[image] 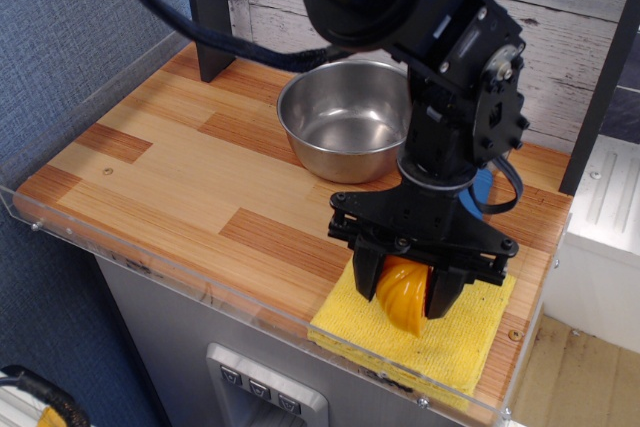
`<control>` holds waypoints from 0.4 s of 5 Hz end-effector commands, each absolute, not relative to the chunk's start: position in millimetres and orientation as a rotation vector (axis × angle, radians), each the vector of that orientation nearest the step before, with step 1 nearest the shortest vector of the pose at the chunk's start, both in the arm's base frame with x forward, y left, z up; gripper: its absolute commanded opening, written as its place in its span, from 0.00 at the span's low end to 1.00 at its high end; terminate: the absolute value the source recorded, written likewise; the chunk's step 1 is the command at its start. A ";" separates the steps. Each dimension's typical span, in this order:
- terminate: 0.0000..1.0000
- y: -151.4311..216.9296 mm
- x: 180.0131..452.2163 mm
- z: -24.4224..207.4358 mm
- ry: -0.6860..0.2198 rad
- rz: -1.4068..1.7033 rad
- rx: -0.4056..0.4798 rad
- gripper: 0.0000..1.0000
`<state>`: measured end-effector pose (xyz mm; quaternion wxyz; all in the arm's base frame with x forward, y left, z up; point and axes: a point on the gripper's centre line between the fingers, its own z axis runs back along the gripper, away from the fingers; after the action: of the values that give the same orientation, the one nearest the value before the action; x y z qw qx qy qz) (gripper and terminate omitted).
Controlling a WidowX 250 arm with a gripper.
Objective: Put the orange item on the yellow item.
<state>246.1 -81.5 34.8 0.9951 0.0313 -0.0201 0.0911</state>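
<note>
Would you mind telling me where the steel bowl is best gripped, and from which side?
Grip the steel bowl at its thin rim, coming straight down with one jaw inside and one outside. It stands upright and open, and its rounded, smooth wall gives side-on jaws little hold. The near-left rim looks the most open, since the gripper, shut on the toy half-orange, crowds the right side.

We log a wood-plank tabletop [170,162] edged by a clear acrylic rim [150,257]. A steel bowl [345,132] sits on it toward the back. A square yellow terry cloth [450,342] lies flat at the front right corner. A blue object [484,187] behind the arm is mostly hidden.
</note>
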 end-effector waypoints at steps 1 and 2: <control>0.00 -83.1 254.0 41.3 -0.061 0.181 0.049 1.00; 0.00 -77.2 256.2 50.5 -0.081 0.178 0.035 1.00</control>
<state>251.9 -75.2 39.1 0.9957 0.0258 -0.0172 0.0879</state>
